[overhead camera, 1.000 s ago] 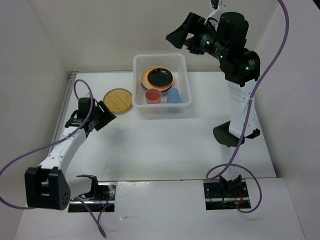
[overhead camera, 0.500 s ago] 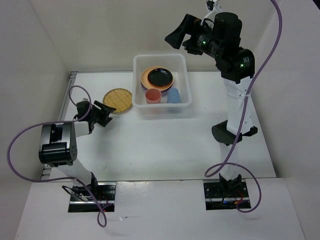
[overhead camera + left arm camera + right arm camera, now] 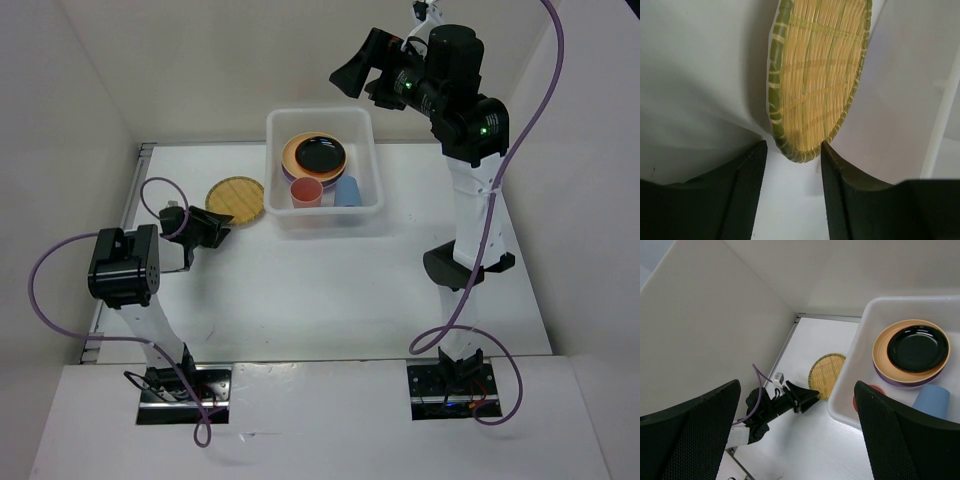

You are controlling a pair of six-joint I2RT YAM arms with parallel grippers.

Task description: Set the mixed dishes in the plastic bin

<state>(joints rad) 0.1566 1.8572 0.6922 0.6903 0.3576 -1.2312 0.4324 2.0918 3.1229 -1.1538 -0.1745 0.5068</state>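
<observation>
The tan woven-grid plate (image 3: 237,199) lies flat on the table, left of the plastic bin (image 3: 368,132). My left gripper (image 3: 218,228) is open at the plate's near rim. In the left wrist view the rim (image 3: 795,154) sits just between the two fingertips (image 3: 760,152), with a gap on the left. The bin holds a stack of a dark plate (image 3: 320,153), an orange plate (image 3: 292,151) and a lavender one, plus a pink-red cup (image 3: 306,191) and a blue cup (image 3: 347,190). My right gripper (image 3: 352,76) hangs open high above the bin, holding nothing.
White walls close in the table at the left and back, and a metal strip (image 3: 130,215) runs along the left edge. Purple cables loop from both arms. From the right wrist I look down on the bin's rim (image 3: 854,360), the woven plate (image 3: 826,374) and the left gripper (image 3: 805,394).
The left arm's elbow has come down and swung forward, away from its base. Its gripper stays at the woven plate's rim and the jaws have narrowed somewhat. The right arm shifted only slightly.
</observation>
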